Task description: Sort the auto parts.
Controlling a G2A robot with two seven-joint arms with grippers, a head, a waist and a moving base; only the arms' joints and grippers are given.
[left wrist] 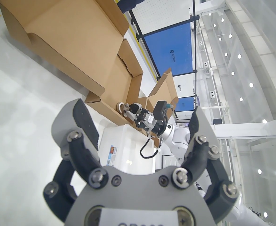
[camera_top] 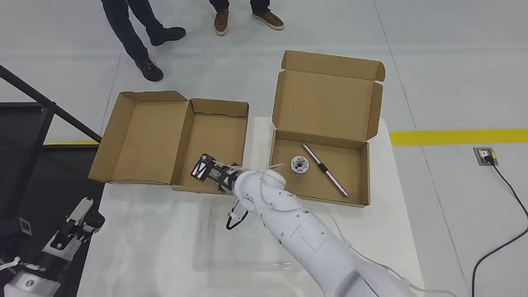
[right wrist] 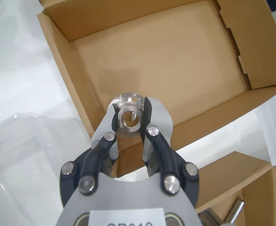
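1. One white table [camera_top: 165, 239] carries everything.
2. Two open cardboard boxes sit side by side at the table's far edge. The left box [camera_top: 148, 136] has its lid folded out flat, and the right box [camera_top: 326, 103] has its lid standing upright.
3. One clear plastic bin [camera_top: 214, 243] lies on the table nearer the robot than the boxes.
4. Two grippers are in view. The right gripper [right wrist: 131, 116] hangs over the left box's tray, close to its near wall. The left gripper [left wrist: 139, 116] hangs off the table's left side, well apart from both boxes, its fingers spread wide around nothing.
5. One metal rod [camera_top: 324, 169] lies slantwise on the floor of the right box.
6. One small round metal part [camera_top: 299, 164] rests just beside the rod in the same box.
7. One flanged metal bushing [right wrist: 126, 99] is pinched between the right gripper's fingers, which clamp its sleeve from both sides, with the flange on the far side. It is inside the left box's outline; I cannot tell whether it touches the cardboard floor.
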